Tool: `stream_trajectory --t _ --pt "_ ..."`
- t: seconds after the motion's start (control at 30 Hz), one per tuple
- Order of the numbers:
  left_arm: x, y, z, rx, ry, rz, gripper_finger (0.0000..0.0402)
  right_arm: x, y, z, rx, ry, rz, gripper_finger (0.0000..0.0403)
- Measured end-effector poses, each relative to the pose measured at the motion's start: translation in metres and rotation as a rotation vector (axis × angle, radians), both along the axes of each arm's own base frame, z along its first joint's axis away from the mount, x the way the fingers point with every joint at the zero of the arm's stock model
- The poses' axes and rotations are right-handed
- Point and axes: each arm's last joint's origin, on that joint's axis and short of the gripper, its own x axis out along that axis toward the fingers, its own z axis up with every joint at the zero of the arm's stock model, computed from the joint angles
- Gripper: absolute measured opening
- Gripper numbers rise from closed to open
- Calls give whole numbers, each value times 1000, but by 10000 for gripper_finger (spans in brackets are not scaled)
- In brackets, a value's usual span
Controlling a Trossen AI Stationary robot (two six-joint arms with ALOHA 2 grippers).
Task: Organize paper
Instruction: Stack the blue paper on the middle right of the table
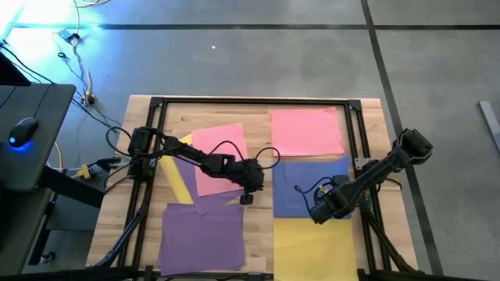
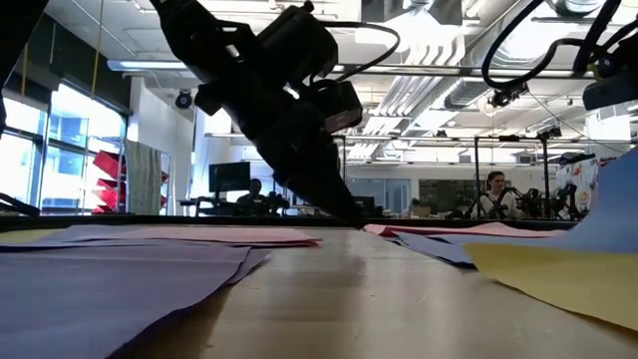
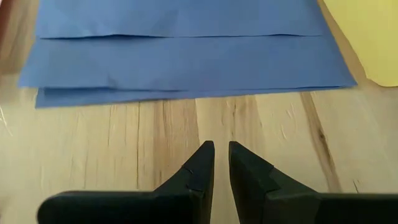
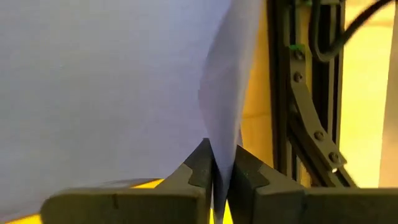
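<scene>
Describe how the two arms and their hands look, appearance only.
Both arms are dark, jointed and slender, with black cables looping along them. The left hand and the right hand each end in two matte black fingers tapering to wedge-shaped tips. No markings show on either.

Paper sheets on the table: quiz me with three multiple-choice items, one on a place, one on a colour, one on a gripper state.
1. Where does the pink stack lie? A) far right part of the table B) near left corner C) under the yellow stack
2. What colour is the sheet in the right gripper? A) pink B) blue C) yellow
3. The left gripper is: A) clamped on a purple sheet B) wide open C) shut and empty over bare wood

Key: 1 A, high view shows it there. 2 B, jaws pinch the blue sheet. 3 C, left wrist view shows jaws together, nothing between.
</scene>
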Motion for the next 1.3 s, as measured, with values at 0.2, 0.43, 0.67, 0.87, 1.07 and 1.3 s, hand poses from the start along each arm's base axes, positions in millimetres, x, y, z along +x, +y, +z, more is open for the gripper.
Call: stream_trajectory --t 0.2,0.43,0.67,0.87,1.07,1.3 --pt "-2 -2 -1 -10 25 -4 25 -2 -3 -6 8 14 42 90" --pt "-2 -3 -2 -10 32 -4 25 -2 -2 -41 162 -68 84 108" --pt "-2 -3 -2 -10 35 -3 25 -7 -6 -49 180 -42 186 85" --pt "-3 -3 -2 -10 35 -3 25 -8 -4 -49 205 -38 229 32" --pt "-2 -2 -2 -1 34 5 25 -8 -4 -49 208 -39 243 2" --pt "-2 -1 -2 4 33 11 26 -9 -4 -49 194 -27 155 10"
